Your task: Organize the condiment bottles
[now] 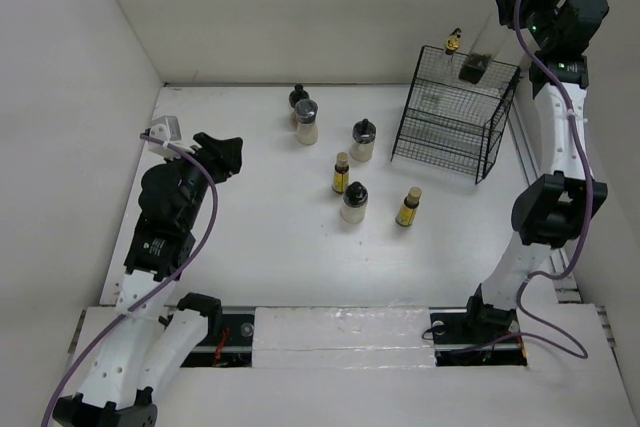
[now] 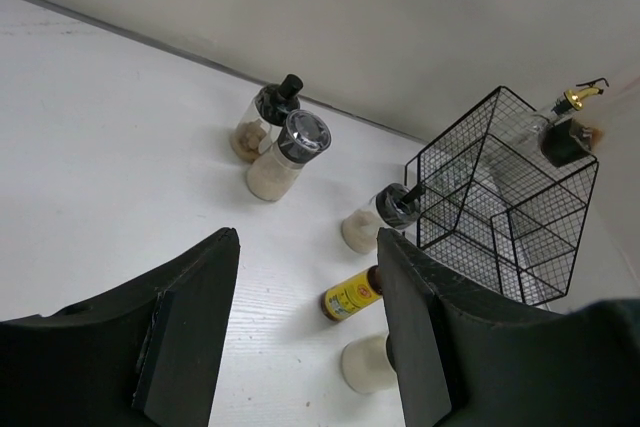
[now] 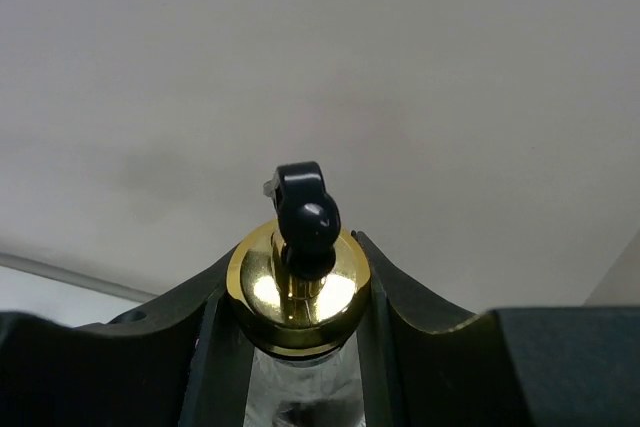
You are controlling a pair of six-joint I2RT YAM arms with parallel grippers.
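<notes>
Right wrist view: at the bottom centre of the frame, the gold pourer (image 3: 297, 299) and black stopper (image 3: 305, 209) of a tall bottle are pinched between the fingers of the right gripper (image 3: 297, 252). In the top external view, at the upper right, this bottle (image 1: 478, 59) is held over the top of the rack (image 1: 450, 127); whether it touches the wire cannot be told. A second pourer (image 1: 455, 44) is seen at the rack's upper left corner. Six small bottles (image 1: 354, 202) are seen standing on the table (image 1: 250, 237) at the centre of the frame. At the left, the left gripper (image 1: 224, 154) is spread, with nothing between its fingers.

The step in hand is judged to be placing the tall bottle in the rack. Next, the bottle needs to be lowered upright onto a shelf and released.

A yellow label (image 2: 350, 297) is seen on one small bottle; its writing cannot be read.
</notes>
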